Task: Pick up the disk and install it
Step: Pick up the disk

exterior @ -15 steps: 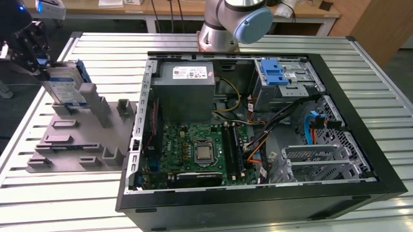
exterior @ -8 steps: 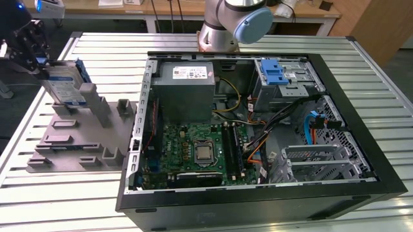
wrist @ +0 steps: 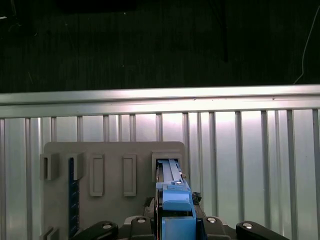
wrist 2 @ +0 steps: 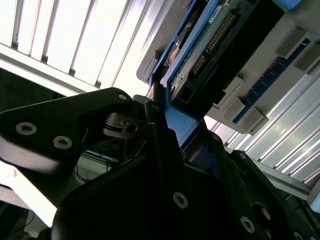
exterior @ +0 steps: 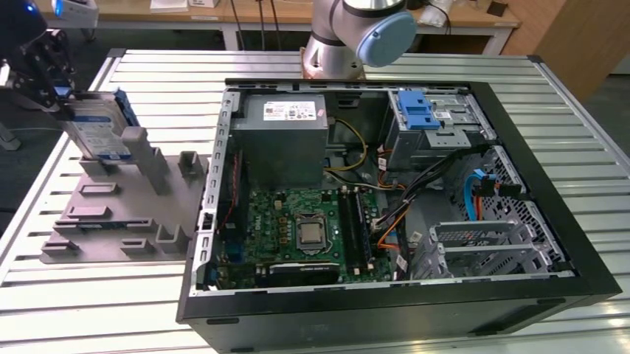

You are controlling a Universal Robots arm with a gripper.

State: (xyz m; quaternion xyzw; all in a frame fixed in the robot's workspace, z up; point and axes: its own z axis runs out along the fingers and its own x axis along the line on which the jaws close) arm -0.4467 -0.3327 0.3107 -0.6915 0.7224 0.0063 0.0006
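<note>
The disk (exterior: 99, 131) stands on edge, tilted, at the top of the grey slotted holder (exterior: 108, 214) on the exterior view's left; its blue-and-white label faces the camera and blue rails run along its edges. My gripper (exterior: 59, 92) sits at the disk's upper end, shut on it. In the first wrist view the disk's blue rail (wrist: 175, 210) runs up from between the gripper's jaws, over a slot of the holder (wrist: 110, 170). The second wrist view has a black finger (wrist 2: 157, 130) pressed against the blue rail, with the disk's underside (wrist 2: 200, 55) beyond.
An open black computer case (exterior: 551, 243) lies on the slatted metal table (exterior: 147, 295), right of the holder. Inside are a motherboard (exterior: 305, 228), a grey power supply (exterior: 285, 125), cables, and a drive cage with a blue latch (exterior: 418, 110). The arm's base (exterior: 344, 37) stands behind the case.
</note>
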